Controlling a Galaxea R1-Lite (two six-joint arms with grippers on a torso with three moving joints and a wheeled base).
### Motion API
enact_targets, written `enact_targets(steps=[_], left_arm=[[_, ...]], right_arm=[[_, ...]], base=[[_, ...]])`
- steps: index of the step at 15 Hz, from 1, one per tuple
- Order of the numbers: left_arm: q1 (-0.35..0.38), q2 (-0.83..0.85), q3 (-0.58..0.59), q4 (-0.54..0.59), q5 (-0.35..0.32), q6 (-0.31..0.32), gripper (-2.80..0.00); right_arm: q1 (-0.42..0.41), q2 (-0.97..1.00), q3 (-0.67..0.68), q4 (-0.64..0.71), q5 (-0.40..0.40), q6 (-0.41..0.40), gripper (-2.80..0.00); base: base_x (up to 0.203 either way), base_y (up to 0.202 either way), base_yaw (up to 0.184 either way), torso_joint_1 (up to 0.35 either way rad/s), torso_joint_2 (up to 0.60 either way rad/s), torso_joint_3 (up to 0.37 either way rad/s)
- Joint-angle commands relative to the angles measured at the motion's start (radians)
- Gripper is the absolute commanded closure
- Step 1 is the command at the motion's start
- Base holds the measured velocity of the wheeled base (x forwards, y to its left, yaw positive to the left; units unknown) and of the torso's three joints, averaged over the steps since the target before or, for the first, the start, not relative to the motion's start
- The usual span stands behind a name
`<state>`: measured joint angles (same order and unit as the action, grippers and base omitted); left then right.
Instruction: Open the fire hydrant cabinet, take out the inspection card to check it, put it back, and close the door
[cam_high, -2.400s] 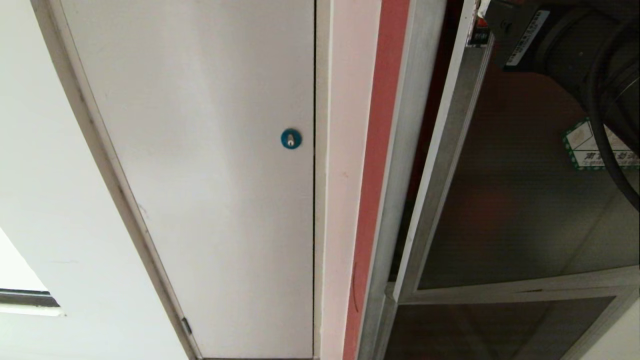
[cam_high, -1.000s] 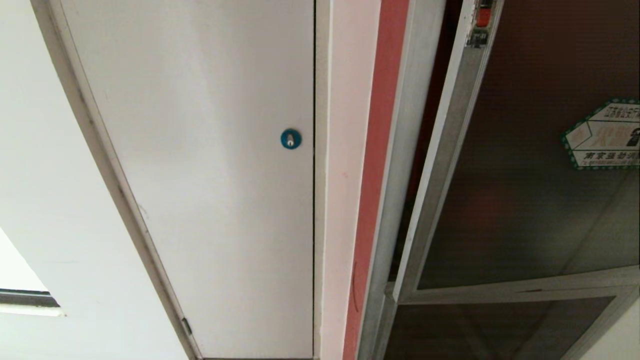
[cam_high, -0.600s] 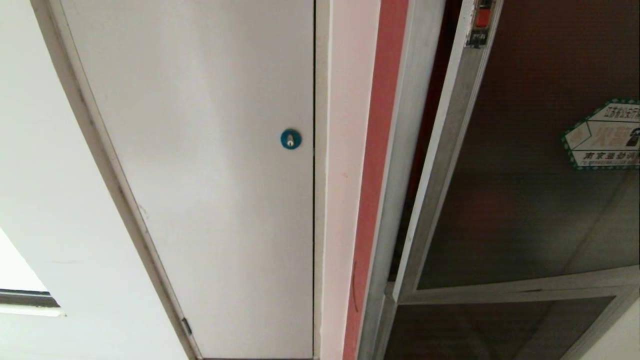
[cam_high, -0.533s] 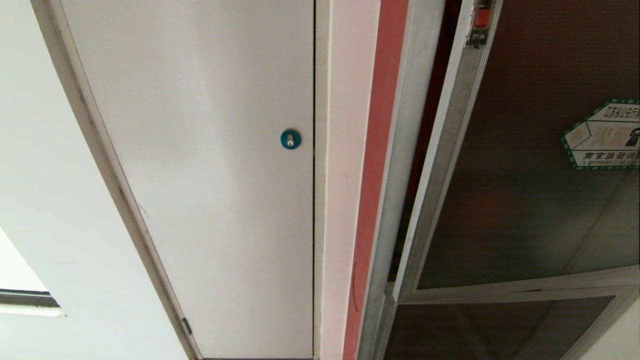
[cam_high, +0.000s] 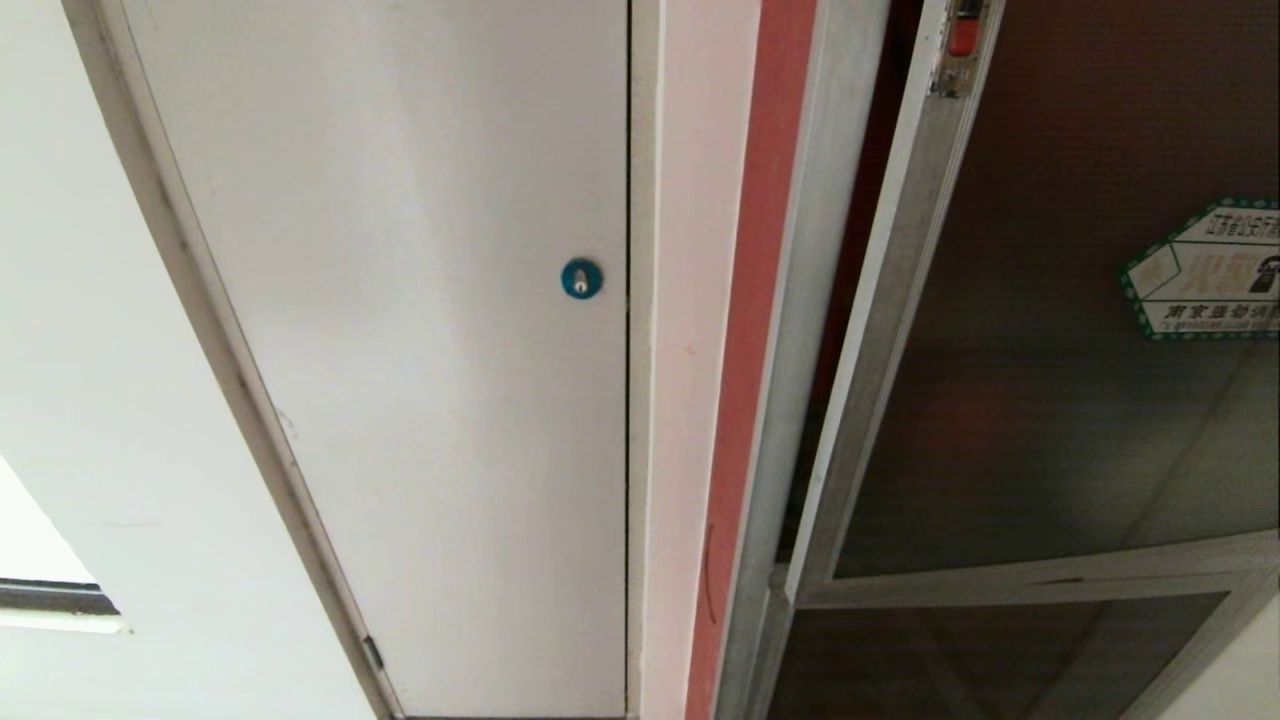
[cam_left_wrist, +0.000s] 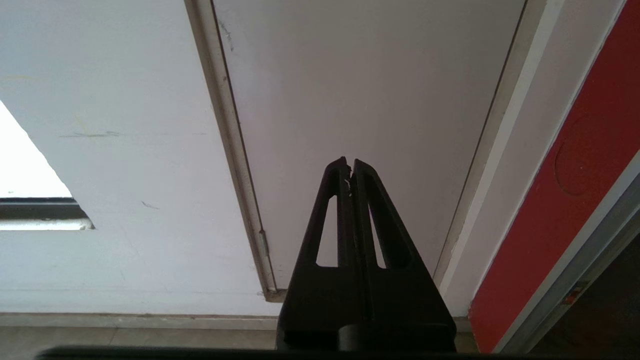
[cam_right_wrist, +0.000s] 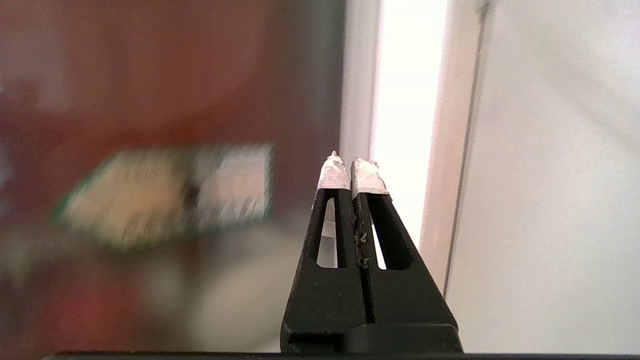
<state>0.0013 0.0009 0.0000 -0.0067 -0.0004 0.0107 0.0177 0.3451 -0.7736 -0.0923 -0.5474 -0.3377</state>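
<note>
The door (cam_high: 1050, 400), dark tinted glass in a silver metal frame with a white-green hexagonal sticker (cam_high: 1205, 270), stands slightly ajar at the head view's right. The right gripper (cam_right_wrist: 352, 167), pressed closed and empty, shows only in its wrist view, near the blurred sticker. The left gripper (cam_left_wrist: 349, 164), closed and empty, faces the plain white panel (cam_high: 420, 350) with its blue round lock (cam_high: 581, 277).

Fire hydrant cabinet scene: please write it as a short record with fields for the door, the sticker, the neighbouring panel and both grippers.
door: door, dark glass in a silver frame, stands slightly ajar from the fire hydrant cabinet
sticker: white-green hexagonal sticker on the glass
neighbouring panel: white panel with blue round lock, shut
left gripper: left gripper, jaws shut, empty, facing the white panel
right gripper: right gripper, jaws shut, empty, near the door
inspection card: not in view
</note>
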Motion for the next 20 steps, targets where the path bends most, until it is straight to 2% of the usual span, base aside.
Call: enact_targets(steps=[1,2,3,4,6,9,13,15,18,20], left_arm=[[0.0,0.001,0.002,0.001,0.0,0.0,0.0],[0.002,0.001,0.002,0.0,0.0,0.0,0.0],[0.002,0.001,0.003,-0.001,0.0,0.0,0.0],[0.0,0.001,0.002,-0.001,0.0,0.0,0.0],[0.0,0.001,0.002,0.0,0.0,0.0,0.0],[0.001,0.001,0.002,0.001,0.0,0.0,0.0],[0.0,0.001,0.002,0.002,0.0,0.0,0.0],[0.0,0.001,0.002,-0.001,0.0,0.0,0.0],[0.0,0.001,0.002,0.001,0.0,0.0,0.0],[0.0,0.001,0.002,-0.001,0.0,0.0,0.0]], right_arm=[[-0.007,-0.133,0.074,0.082,0.084,0.025,0.0],[-0.007,-0.177,0.135,0.106,0.177,0.064,0.0],[-0.008,-0.231,0.212,0.125,0.328,0.119,0.0],[-0.008,-0.281,0.29,0.145,0.425,0.159,0.0],[-0.009,-0.326,0.434,0.173,0.501,0.209,0.0],[-0.01,-0.342,0.607,0.115,0.545,0.264,0.0],[-0.01,-0.344,0.775,-0.03,0.556,0.171,0.0],[-0.01,-0.344,0.775,0.026,0.557,0.169,0.0],[-0.01,-0.344,0.774,0.094,0.6,0.169,0.0],[-0.01,-0.344,0.765,0.127,0.606,0.237,0.0]], base=[[0.0,0.0,0.0,0.0,0.0,0.0],[0.0,0.0,0.0,0.0,0.0,0.0],[0.0,0.0,0.0,0.0,0.0,0.0],[0.0,0.0,0.0,0.0,0.0,0.0],[0.0,0.0,0.0,0.0,0.0,0.0],[0.0,0.0,0.0,0.0,0.0,0.0],[0.0,0.0,0.0,0.0,0.0,0.0],[0.0,0.0,0.0,0.0,0.0,0.0],[0.0,0.0,0.0,0.0,0.0,0.0],[0.0,0.0,0.0,0.0,0.0,0.0]])
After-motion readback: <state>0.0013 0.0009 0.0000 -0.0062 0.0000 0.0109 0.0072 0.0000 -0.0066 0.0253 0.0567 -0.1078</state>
